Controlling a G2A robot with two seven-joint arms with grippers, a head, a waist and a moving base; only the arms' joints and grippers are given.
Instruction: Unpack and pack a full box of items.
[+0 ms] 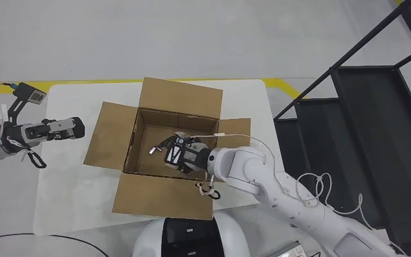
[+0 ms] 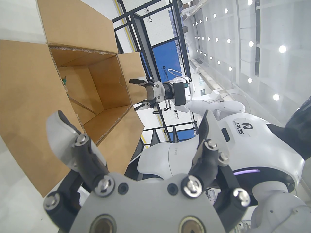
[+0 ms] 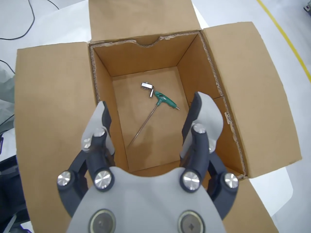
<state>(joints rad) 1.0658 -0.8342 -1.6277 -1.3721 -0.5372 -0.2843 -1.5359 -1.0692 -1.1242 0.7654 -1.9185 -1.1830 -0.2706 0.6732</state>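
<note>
- The box [image 1: 160,196] sits in the middle of the table [image 1: 70,193] with all four flaps [image 3: 48,93] folded flat outward. This leaves the mouth fully open, so an arm can come straight down without catching cardboard.
- A green T-handled hex key [image 3: 155,109] lies diagonally on the box floor. A small metal piece [image 3: 147,87] touches one end of its handle. Nothing else shows inside, so unpacking looks nearly done.
- The right gripper [image 3: 151,104] hangs above the box opening, over the near part of the floor and pointed down at the two items. Its jaws are spread wide and hold nothing, which looks like a pose for a pick from above.
- The wide spread suits the handle, which is the thickest part of the hex key. The thin shaft lying flat on the cardboard would be harder to pinch.
- With the metal piece against the handle, a grip there may nudge or drag it along.
- The box walls are deep, so the descent likely has to be near vertical to clear the rim.
- The left gripper [image 2: 131,117] is at the table's left edge, well apart from the box and facing its side. Its jaws are also open and empty, and it seems parked there to leave the box to the other arm.
</note>
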